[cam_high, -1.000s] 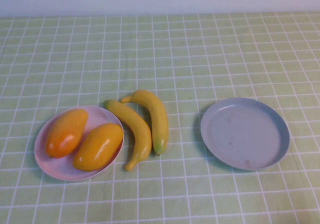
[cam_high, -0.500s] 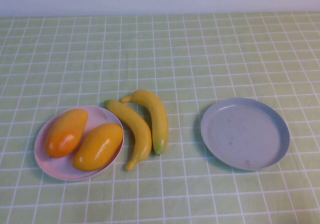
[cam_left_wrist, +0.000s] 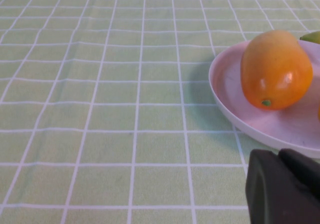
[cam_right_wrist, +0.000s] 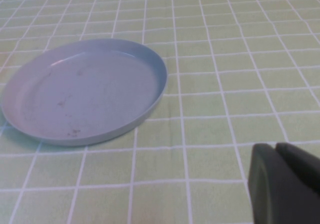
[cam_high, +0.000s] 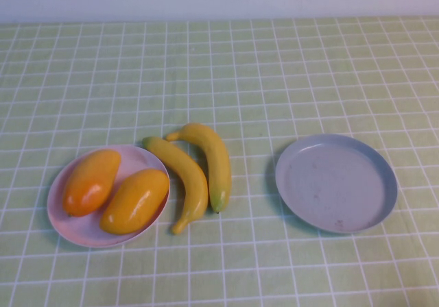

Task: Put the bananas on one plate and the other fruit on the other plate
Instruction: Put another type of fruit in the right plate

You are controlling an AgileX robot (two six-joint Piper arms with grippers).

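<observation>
The two mango-like fruits [cam_high: 113, 192] are seen lying side by side on the pale pink plate [cam_high: 63, 229], so that half of the task is judged done. The two bananas [cam_high: 195, 172] lie on the checked cloth of the desk [cam_high: 274, 67], just beside the pink plate's rim and touching each other along part of their length. The grey-blue plate [cam_high: 336, 183] stands empty, well apart on the robot's right.

Neither arm is seen in the high view. The left pincer [cam_left_wrist: 285, 186] is held closed and empty, low over the desk near the pink plate; one orange fruit [cam_left_wrist: 275, 69] is seen just ahead of it. The right pincer [cam_right_wrist: 285, 184] is likewise held closed with nothing in it, low near the grey-blue plate [cam_right_wrist: 82, 91].

The step in hand is judged to be the first banana pick. The pincer must be opened before descent. The banana nearer the grey-blue plate is best taken first, since room is left on its outer side for one finger. The grip is best placed across the thick middle of the curve, with the jaws set square to the banana's length, as the glossy skin is likely to slip near the tapered ends. The neighbouring banana and the pink plate's rim should not be nudged. The banana is then to be lifted clear of the grey-blue rim and laid toward one side of that plate, so that space is kept for the second.
</observation>
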